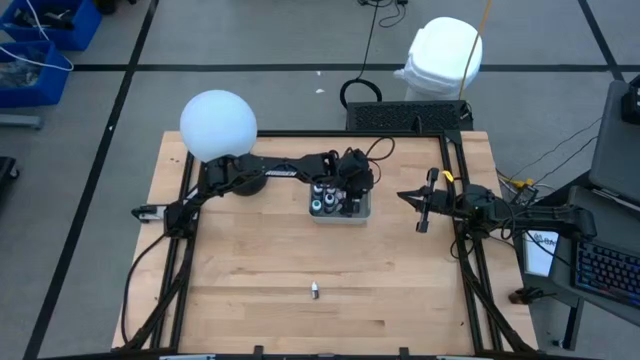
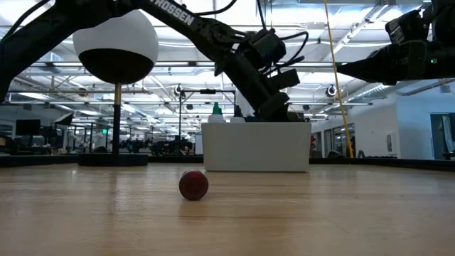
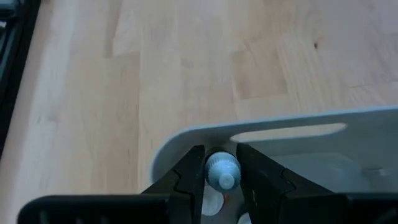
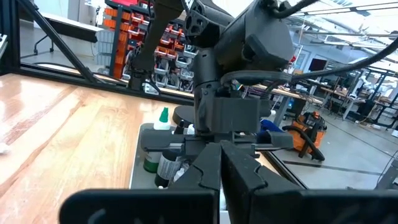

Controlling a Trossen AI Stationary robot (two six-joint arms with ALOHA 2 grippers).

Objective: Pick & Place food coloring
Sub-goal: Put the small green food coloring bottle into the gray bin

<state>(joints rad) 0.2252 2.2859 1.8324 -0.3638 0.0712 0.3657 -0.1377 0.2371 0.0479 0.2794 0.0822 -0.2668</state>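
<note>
The grey tray (image 1: 340, 212) stands mid-table and holds several small food coloring bottles (image 4: 163, 163), one with a green tip (image 2: 215, 109). My left gripper (image 3: 222, 180) reaches down into the tray's far part and is part open around a white-capped bottle (image 3: 222, 170). One more little bottle (image 1: 314, 290) lies on its side on the bare wood nearer the front edge; the low view shows its red end (image 2: 193, 185). My right gripper (image 4: 221, 163) hovers shut to the right of the tray, above the table (image 1: 421, 208). My left gripper has the white cap (image 3: 217, 165) of a small bottle between its two fingers, one finger (image 3: 189, 177) on each side. It comes from above, slanting down into the tray. The bottle stands inside the tray, just behind the tray's rim (image 3: 280, 121); its lower part is hidden by the fingers.
A white globe lamp (image 1: 218, 124) stands at the table's far left. A black frame (image 1: 460, 190) runs along the table's sides. Bare wood (image 1: 260, 270) spreads in front of the tray. A keyboard and cables lie off the right edge.
</note>
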